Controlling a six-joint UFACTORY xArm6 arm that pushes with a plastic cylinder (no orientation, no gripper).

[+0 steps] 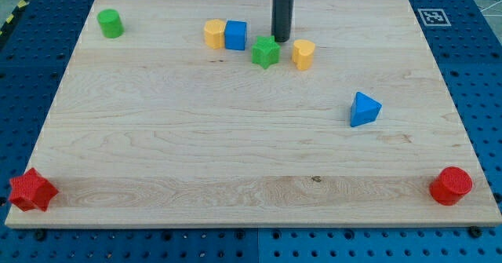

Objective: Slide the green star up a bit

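The arm carries no gripper, only a dark rod holding nothing; its tip (280,40) sits just above and slightly right of the small green star block (266,52) on the wooden desk (235,153). Pushing upward seemingly requires rounding below the star first.

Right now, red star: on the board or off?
On, barely: the red star sits at the wooden board's bottom-left corner, overhanging the edge slightly.

Two green (110,23), yellow (214,34), blue (235,35), red blocks (32,190) each.
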